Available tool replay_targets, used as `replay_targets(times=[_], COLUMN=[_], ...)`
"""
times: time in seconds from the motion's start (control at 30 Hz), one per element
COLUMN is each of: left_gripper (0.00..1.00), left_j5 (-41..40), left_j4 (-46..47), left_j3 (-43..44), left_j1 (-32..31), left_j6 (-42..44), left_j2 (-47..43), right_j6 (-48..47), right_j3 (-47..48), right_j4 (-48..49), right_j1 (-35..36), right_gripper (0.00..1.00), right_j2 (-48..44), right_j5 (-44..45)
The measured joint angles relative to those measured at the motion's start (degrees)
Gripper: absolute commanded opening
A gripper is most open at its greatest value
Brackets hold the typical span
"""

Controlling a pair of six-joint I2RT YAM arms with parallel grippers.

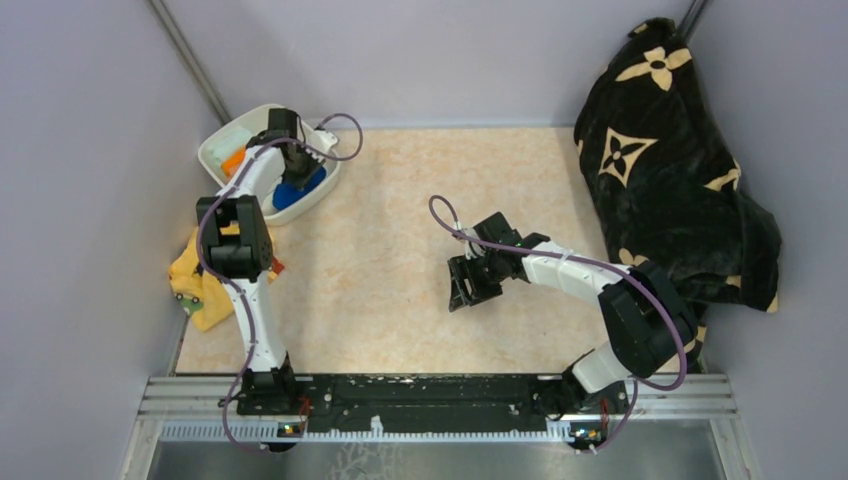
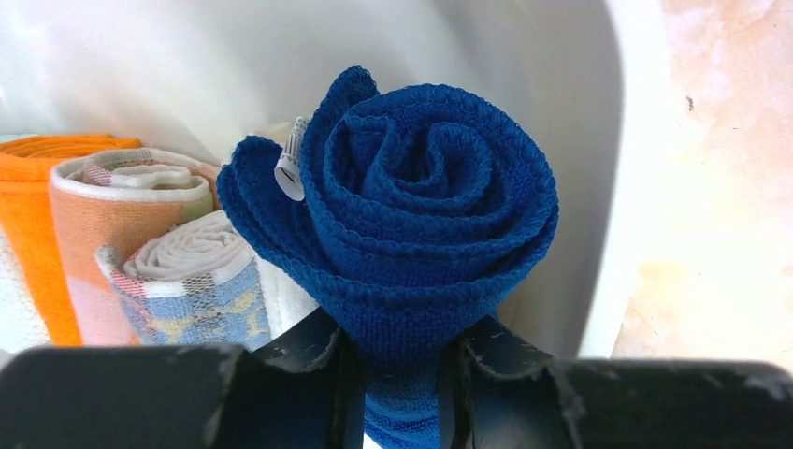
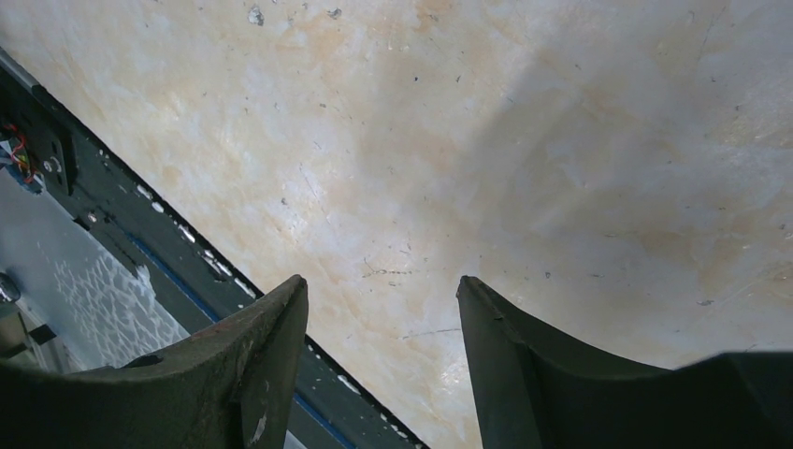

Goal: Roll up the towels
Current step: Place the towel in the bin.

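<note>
Left end effector (image 2: 397,367) clamped on lower end of rolled blue towel (image 2: 421,206); roll stands upright between fingers, inside white bin (image 2: 570,122) at far-left tabletop (image 3: 486,140) corner. Rolled printed towel (image 2: 182,276) just beside it in the bin. Right end effector (image 3: 383,323) apart, empty, over bare mid-tabletop, well clear of bin.

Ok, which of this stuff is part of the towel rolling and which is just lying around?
Part of the job:
- blue towel, rolled, pinched by the left gripper
- printed towel, rolled, in the white bin

Just lying about:
- black blanket with cream flowers, far right
- yellow cloth, at the table's left edge
</note>
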Motion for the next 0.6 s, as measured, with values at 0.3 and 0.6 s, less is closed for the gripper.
replay_targets(times=[0.3,0.6], left_gripper=[0.0,0.0], left_j5=[0.26,-1.81], left_j4=[-2.14,-3.02], left_j3=[-0.15,-0.15], left_j1=[-0.35,-0.7], left_j6=[-0.66,-4.83], left_j2=[0.63,2.54], right_j6=[-0.04,-0.22], right_j3=[0.0,0.0], right_j4=[0.0,0.09], right_j1=[0.0,0.0], right_gripper=[0.6,0.59], right_j2=[0.0,0.0], right_j5=[0.0,0.09])
